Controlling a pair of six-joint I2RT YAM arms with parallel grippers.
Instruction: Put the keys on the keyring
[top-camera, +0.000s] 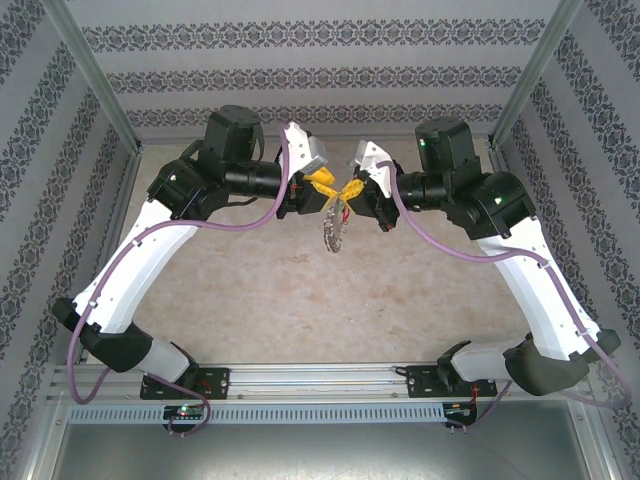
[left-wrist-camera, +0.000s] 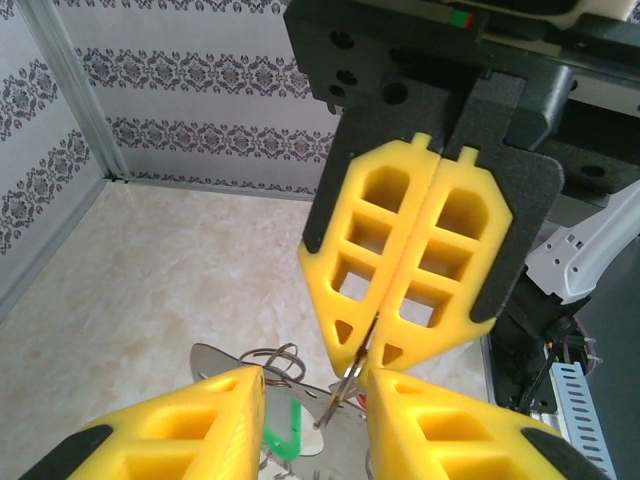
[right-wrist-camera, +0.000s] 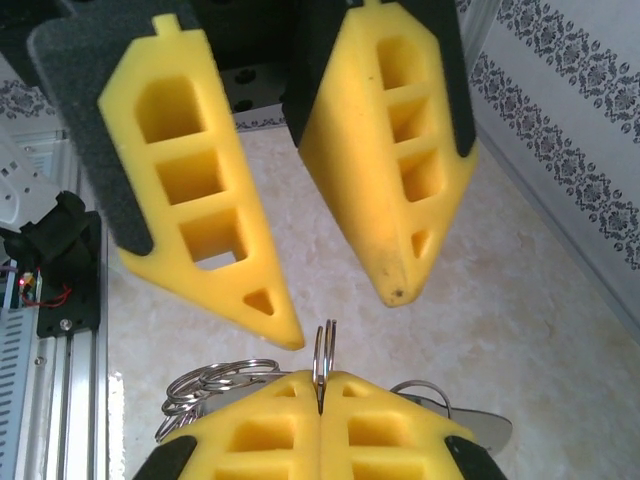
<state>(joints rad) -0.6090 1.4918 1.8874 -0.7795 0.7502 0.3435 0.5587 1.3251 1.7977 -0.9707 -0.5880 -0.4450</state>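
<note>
We have the right gripper (right-wrist-camera: 320, 380) shut tight on a small ring (right-wrist-camera: 324, 345), which stands on edge out of its fingertips. The rest of the keyring (top-camera: 332, 232) hangs below the right gripper, clear above the table (top-camera: 300, 300). More loose rings (right-wrist-camera: 210, 385) fan out beside and below the right gripper. The left gripper (right-wrist-camera: 343, 318) faces the right gripper tip to tip, very near it. Its fingers are apart with nothing between them.

A green tag (left-wrist-camera: 285, 430) dangles under the right gripper among flat silvery pieces. We cannot pick out the red-tagged key with any certainty, so we judge it is somewhere in that hanging cluster or hidden behind the fingers.

As we read it, the step in hand is a handover or re-grip at the small ring, with the left gripper about to take something just below the right gripper. To do it well:

- We should keep the right gripper clamped and steady, since the whole bunch depends on that one thin ring.
- We should bring the left gripper in straight, so that only the wanted piece lies between its fingers, not a neighbouring ring or the green tag.
- We should close slowly and low on the piece, and watch that it does not twist.
- We should release the right gripper only once the left gripper's hold looks firm.

The main risk is the cluster swinging and the ring slipping edgewise out of the foam.
</note>
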